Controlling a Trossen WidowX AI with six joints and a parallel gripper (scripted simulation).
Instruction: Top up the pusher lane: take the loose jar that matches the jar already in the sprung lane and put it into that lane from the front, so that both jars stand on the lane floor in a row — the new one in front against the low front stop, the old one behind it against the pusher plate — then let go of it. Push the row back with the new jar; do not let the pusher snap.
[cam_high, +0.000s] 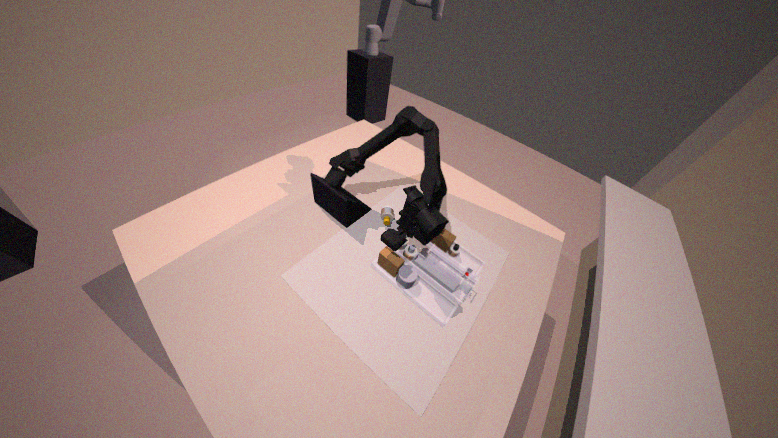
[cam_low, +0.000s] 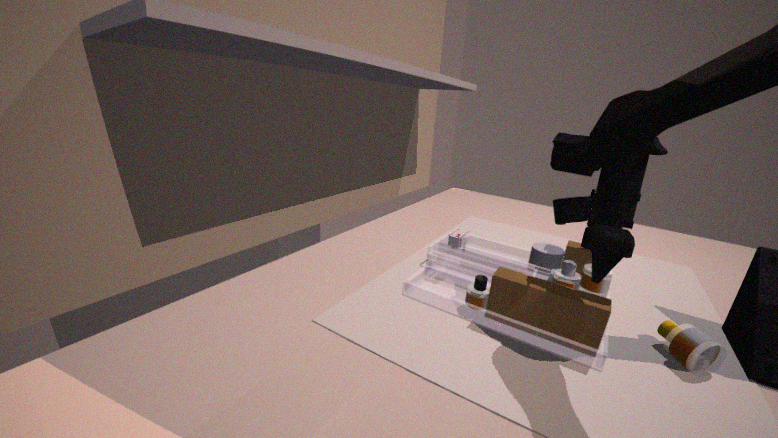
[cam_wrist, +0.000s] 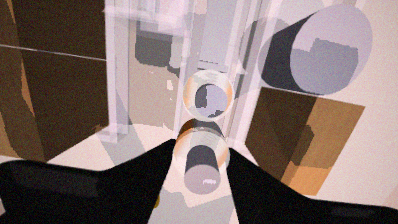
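Note:
My gripper (cam_low: 597, 276) (cam_wrist: 200, 148) is shut on a grey-capped jar (cam_low: 590, 280) (cam_wrist: 202, 177) with a white shoulder and amber body, held about upright at the lane's front end. The matching grey-capped jar (cam_high: 411, 250) (cam_low: 568, 268) (cam_wrist: 208, 96) stands in the sprung lane (cam_high: 438, 270) (cam_wrist: 215, 30), directly behind the held one, with no clear gap seen between them. Fingers and bodies hide the held jar's base and the low front stop, so I cannot tell whether it rests on the lane floor. The pusher plate is not clearly seen.
Brown boxes (cam_high: 390, 261) (cam_high: 445, 239) (cam_low: 544, 307) (cam_wrist: 60, 85) (cam_wrist: 305, 140) stand in the side lanes, close to both fingers. A grey cylinder (cam_high: 406, 276) (cam_low: 546, 255) (cam_wrist: 332, 50) and a black-capped jar (cam_high: 454, 249) (cam_low: 477, 296) stand behind them. A yellow-capped jar (cam_high: 387, 215) (cam_low: 692, 345) lies in front.

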